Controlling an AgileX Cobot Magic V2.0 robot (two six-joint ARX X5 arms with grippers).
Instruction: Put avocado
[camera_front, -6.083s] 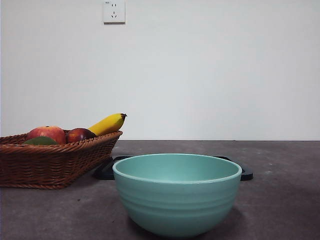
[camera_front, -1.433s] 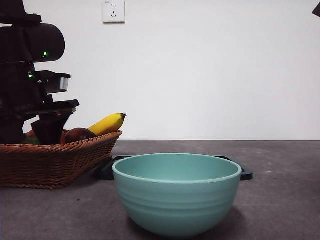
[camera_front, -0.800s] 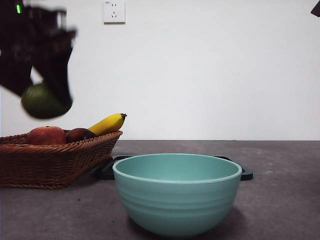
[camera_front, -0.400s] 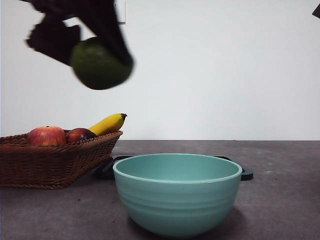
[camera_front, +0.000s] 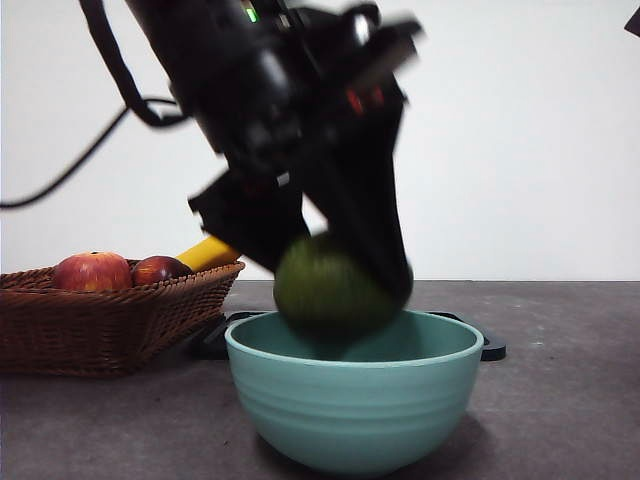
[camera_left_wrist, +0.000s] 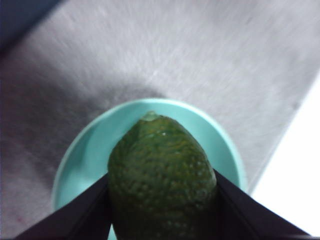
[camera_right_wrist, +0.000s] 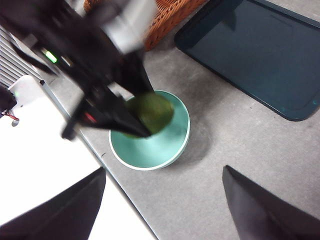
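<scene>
Front view, frame centre: our left pincer (camera_front: 345, 285) gripped avocado (camera_front: 330, 290) between its jaws, fruit hanging just above teal bowl (camera_front: 355, 400) rim, picture blurred. Left wrist view: avocado (camera_left_wrist: 162, 175) sat over bowl (camera_left_wrist: 85, 155) middle. Our right pincer (camera_right_wrist: 162, 200) waited high, jaws spread, empty. Wicker basket (camera_front: 100, 325) at left edge held apple (camera_front: 92, 271). Risk, we judged: release from height could bounce fruit off rim onto desk (camera_front: 560, 400).

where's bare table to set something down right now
Bare table shows right of the teal bowl, in front of the dark tray, and in front of the wicker basket. Crowded: over the bowl, where the left hand holds the avocado; the basket holds fruit.
</scene>
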